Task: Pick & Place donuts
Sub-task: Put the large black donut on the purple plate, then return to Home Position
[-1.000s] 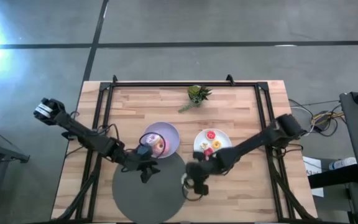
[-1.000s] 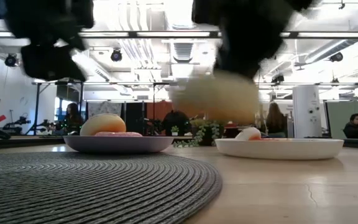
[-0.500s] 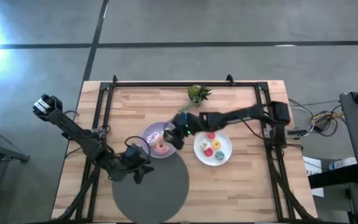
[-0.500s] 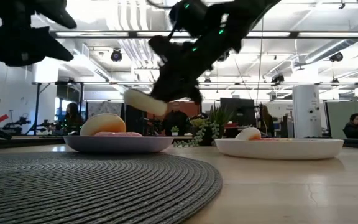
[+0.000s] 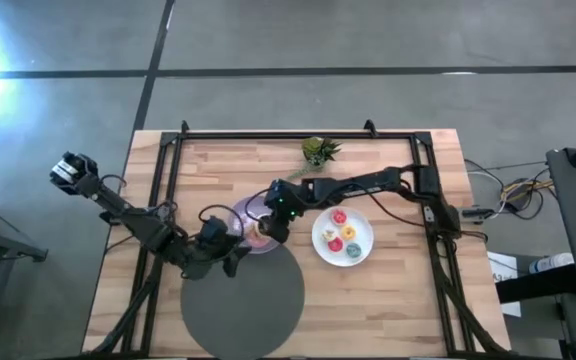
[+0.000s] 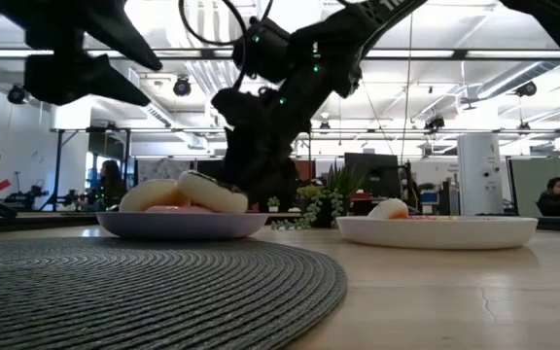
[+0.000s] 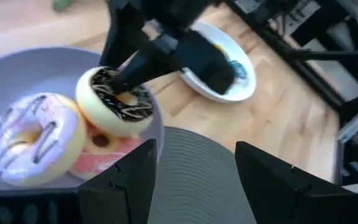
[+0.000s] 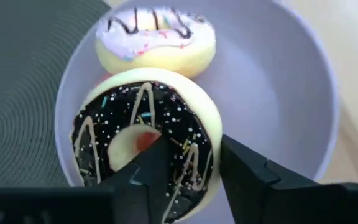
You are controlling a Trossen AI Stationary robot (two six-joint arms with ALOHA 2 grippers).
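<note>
A lilac plate [image 5: 236, 212] holds a purple-white donut [image 7: 33, 137], a pink donut [image 7: 107, 148] and a chocolate-brown donut [image 8: 148, 137]. The chocolate donut leans tilted on the other two. My right gripper [image 8: 194, 162] reaches over the plate [image 8: 278, 81] from the table's right and is opening around the chocolate donut [image 7: 114, 102]. My left gripper [image 7: 194, 180] is open and empty, high above the round dark grey mat's [image 5: 243, 300] far left rim, beside the plate. A white plate [image 5: 363, 222] to the right holds several small donuts. My right gripper has one finger [image 8: 157, 155] in the chocolate donut's hole and the other [image 8: 241, 165] outside its rim, with the ring's near wall [image 8: 194, 168] between them. The fingers slant down from the table's right. The donut lies tilted, iced top up, on the pink and purple-white donuts.
A small green potted plant [image 5: 318, 152] stands at the table's far middle. Black frame rails [image 5: 168, 180] run along the left, far and right edges. The dark grey mat [image 6: 144, 282] covers the near middle. Bare wood lies near right of the white plate [image 6: 436, 231].
My right gripper has carried the chocolate donut from beside the mat's right rim up and toward the far left, over to the lilac plate, then down. The donut, which hung in the air, now lies on the plate's other donuts. My left gripper has moved slightly up and toward the far side.
</note>
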